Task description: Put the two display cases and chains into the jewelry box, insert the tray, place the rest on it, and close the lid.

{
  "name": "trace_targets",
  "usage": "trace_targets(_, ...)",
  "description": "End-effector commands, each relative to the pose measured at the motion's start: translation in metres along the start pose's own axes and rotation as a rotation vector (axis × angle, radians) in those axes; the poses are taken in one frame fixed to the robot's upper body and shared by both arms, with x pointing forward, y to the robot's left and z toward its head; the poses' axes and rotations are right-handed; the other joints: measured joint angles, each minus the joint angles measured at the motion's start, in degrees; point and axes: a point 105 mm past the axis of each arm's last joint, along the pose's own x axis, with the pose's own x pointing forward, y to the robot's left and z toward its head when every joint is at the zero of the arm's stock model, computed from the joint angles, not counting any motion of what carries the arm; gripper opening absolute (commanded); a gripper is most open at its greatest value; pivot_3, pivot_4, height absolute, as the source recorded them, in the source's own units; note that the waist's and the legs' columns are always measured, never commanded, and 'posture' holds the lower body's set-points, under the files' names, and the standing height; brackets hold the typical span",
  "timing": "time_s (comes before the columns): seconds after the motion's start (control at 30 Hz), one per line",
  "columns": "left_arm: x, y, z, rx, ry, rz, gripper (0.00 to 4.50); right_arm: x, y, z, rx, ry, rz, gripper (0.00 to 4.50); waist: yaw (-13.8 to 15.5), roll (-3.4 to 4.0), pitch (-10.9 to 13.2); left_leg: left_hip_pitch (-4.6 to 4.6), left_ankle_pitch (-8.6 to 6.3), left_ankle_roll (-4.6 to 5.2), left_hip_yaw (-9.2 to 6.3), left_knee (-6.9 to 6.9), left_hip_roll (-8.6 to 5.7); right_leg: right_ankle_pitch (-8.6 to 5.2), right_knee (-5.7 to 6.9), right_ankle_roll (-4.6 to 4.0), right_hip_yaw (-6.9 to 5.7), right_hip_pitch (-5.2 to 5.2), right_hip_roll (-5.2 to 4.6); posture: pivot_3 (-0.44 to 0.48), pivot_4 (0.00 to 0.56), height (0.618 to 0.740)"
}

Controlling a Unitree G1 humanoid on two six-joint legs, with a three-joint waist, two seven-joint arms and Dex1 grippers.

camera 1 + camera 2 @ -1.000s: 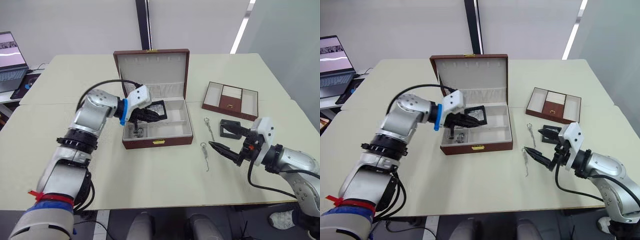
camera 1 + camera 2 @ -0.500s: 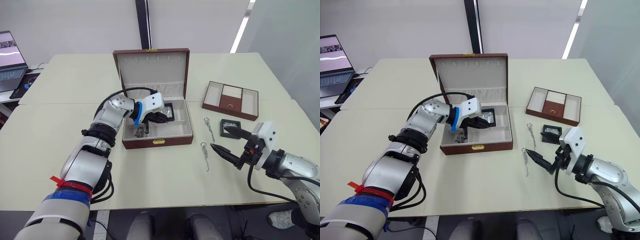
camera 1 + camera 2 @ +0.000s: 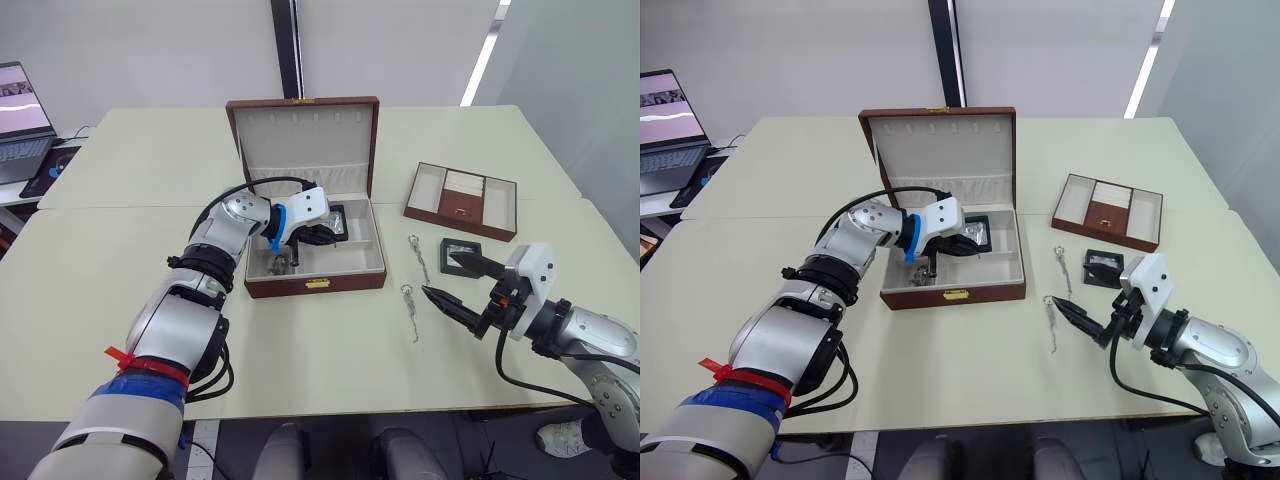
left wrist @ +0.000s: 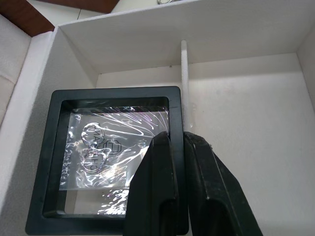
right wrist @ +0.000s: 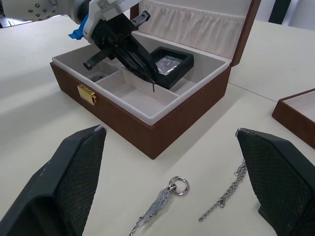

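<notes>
The pale, matte bench (image 3: 300,370) carries a brown wooden jewelry box (image 3: 315,283) at centre, lid raised, cream lining and a brass clasp at its front. Inside, at the box's 12 o'clock, one black square display case (image 4: 106,157) with crinkled clear film lies flat; the left tool (image 4: 178,147) is clenched on its frame edge. No writing is legible. At 3 o'clock of the box sits the brown three-compartment tray (image 3: 461,201). Below it lies the second display case (image 3: 457,251), and two metal chains (image 3: 412,306) rest between box and right tool (image 3: 462,288), which is spread wide, released.
</notes>
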Motion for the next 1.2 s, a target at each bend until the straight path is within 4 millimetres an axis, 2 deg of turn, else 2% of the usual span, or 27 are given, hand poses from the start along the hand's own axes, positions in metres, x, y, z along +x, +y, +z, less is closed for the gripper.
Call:
trace_targets(0.03,-0.005,0.008,0.012,0.03,-0.029,0.029,0.03,-0.002,0.003,0.013,-0.031,-0.048,0.008,4.5,0.0,0.0,0.0,0.0,0.0,0.0,0.0,0.0,0.0,0.0,0.0,0.0,0.0,0.0,0.0,0.0,0.15,0.74)
trace_targets(0.07,-0.005,0.009,0.012,0.028,-0.03,0.03,0.03,-0.002,0.003,0.013,-0.03,-0.048,0.008,4.5,0.0,0.0,0.0,0.0,0.0,0.0,0.0,0.0,0.0,0.0,0.0,0.0,0.0,0.0,0.0,0.0,0.15,0.74)
trace_targets(0.17,-0.005,0.009,0.012,0.021,-0.032,0.034,0.84,-0.002,0.003,0.013,-0.029,-0.048,0.009,4.5,0.0,0.0,0.0,0.0,0.01,0.01,0.0,0.0,0.0,0.0,0.01,0.0,0.0,0.0,0.0,0.0,0.15,0.74)
trace_targets(0.37,-0.006,0.012,0.014,0.015,-0.04,0.046,2.76,-0.001,0.003,0.013,-0.029,-0.048,0.013,4.5,0.0,0.0,0.0,0.0,0.01,0.0,0.0,0.02,0.0,0.0,0.04,0.0,0.0,-0.01,0.0,0.0,0.15,0.74)
trace_targets(0.57,-0.009,0.016,0.018,-0.009,-0.071,0.069,4.46,-0.001,0.003,0.013,-0.029,-0.048,0.016,4.5,0.0,0.0,0.0,0.0,0.02,0.02,0.0,0.06,0.0,0.0,0.11,0.0,0.0,-0.02,0.0,0.0,0.15,0.74)
trace_targets(0.83,-0.015,0.016,0.023,-0.09,-0.15,0.058,4.48,0.0,0.0,0.011,-0.024,-0.045,0.018,4.5,-0.01,0.0,0.0,0.0,0.03,0.03,0.01,0.07,-0.01,0.0,0.18,0.0,0.01,-0.06,0.0,0.0,0.15,0.74)
trace_targets(0.93,-0.023,0.016,0.032,-0.166,-0.251,0.048,4.48,-0.001,-0.004,0.009,-0.019,-0.04,0.016,4.5,-0.04,0.0,0.0,-0.01,0.04,0.02,0.01,0.1,0.0,0.0,0.23,0.0,0.01,-0.08,0.0,0.0,0.15,0.74)
trace_targets(1.07,-0.041,0.013,0.034,-0.267,-0.347,0.051,4.48,-0.006,-0.015,0.004,-0.015,-0.028,-0.008,4.5,-0.32,0.0,0.0,0.0,0.13,-0.12,0.03,0.11,0.01,0.0,0.28,0.0,0.05,-0.09,-0.01,0.0,0.15,0.74)
trace_targets(1.2,-0.078,0.002,0.023,-0.404,-0.418,0.103,4.48,-0.016,-0.034,-0.004,-0.006,-0.005,-0.057,4.5,-0.69,0.01,0.0,0.01,0.15,-0.16,0.06,0.09,0.06,0.0,0.42,0.0,0.16,-0.23,0.0,0.0,0.15,0.74)
